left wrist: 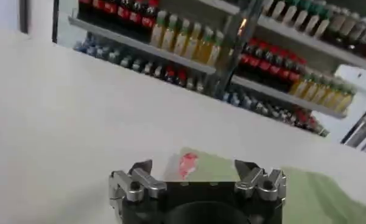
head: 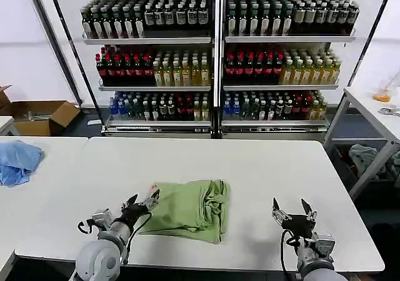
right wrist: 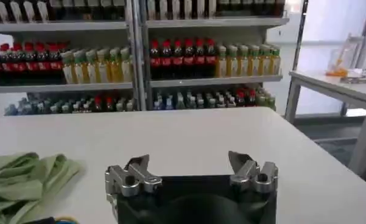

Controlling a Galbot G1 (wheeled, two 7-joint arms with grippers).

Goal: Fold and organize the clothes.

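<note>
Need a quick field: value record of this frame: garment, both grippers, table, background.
garment: green polo shirt, folded into a rough bundle, lying on the table's front half
left gripper: open, at the shirt's left edge, near a red print patch
right gripper: open, over bare table right of the shirt, apart from it
table: white
other: light blue cloth on the left table
background: shelves of bottles

The light green polo shirt lies folded into a rough rectangle on the white table, near its front edge. Its right side is bunched and rumpled. A bit of red-and-white print peeks out at its far left corner.
</note>
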